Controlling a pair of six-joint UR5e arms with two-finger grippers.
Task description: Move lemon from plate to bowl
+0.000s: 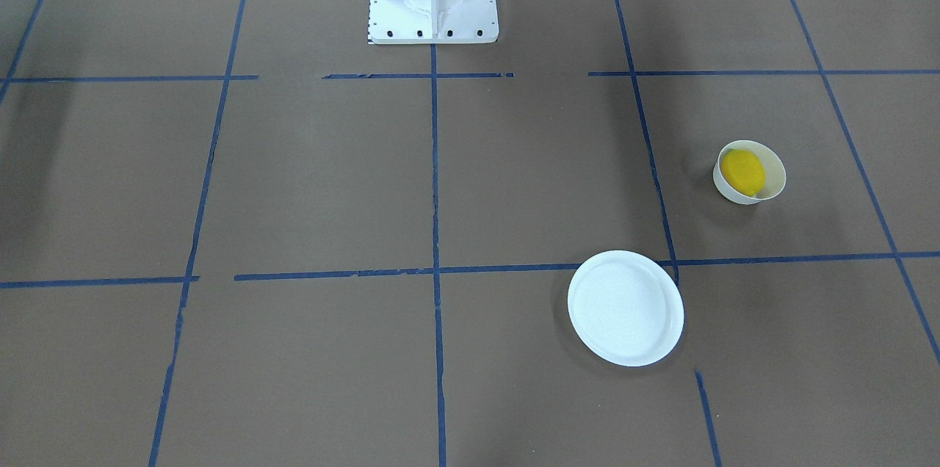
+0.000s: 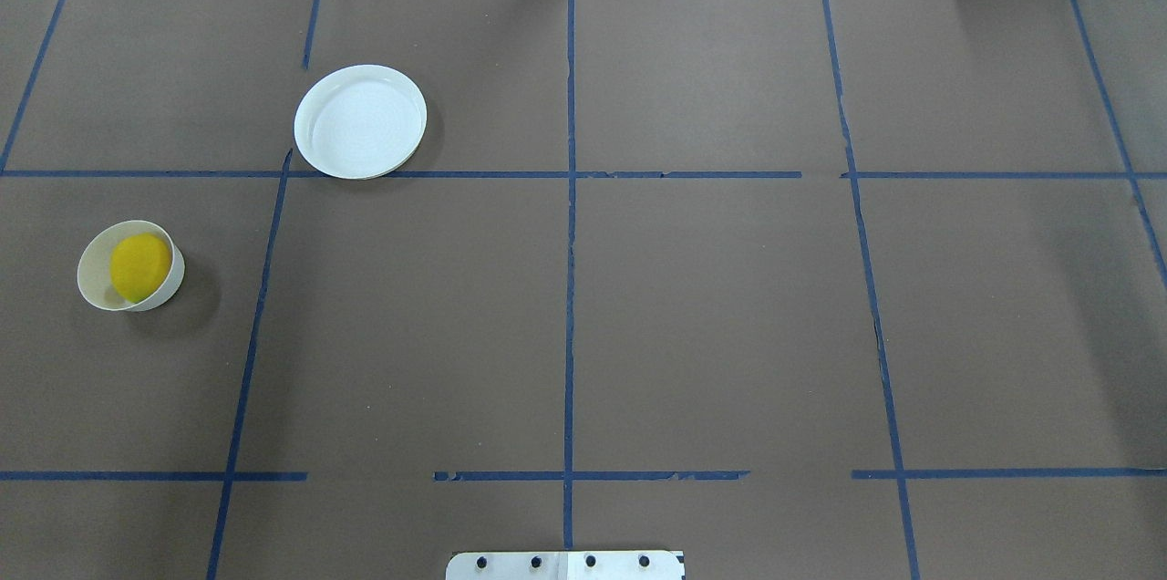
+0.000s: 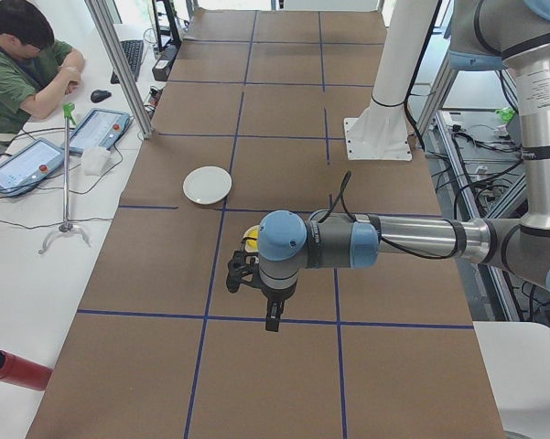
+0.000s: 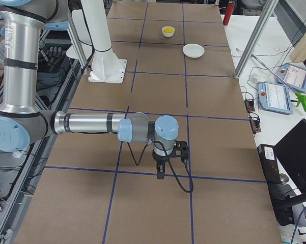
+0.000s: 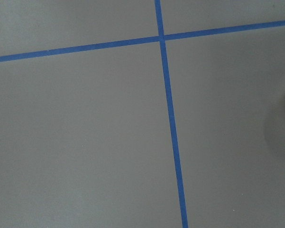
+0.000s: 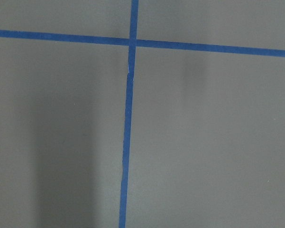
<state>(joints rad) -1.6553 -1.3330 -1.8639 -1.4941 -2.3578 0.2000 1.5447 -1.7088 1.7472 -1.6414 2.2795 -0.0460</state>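
Plainly the lemon [image 1: 742, 172] lies inside the bowl [image 1: 734, 195], which stands on the brown tabletop [image 1: 330, 180] well apart from the white plate [image 1: 625, 308]. Seen from the side, the left pincer [image 3: 273, 315] hangs in front of the bowl, and the right pincer [image 4: 160, 172] far from it. I cannot tell how wide either stands, but both hold nothing.
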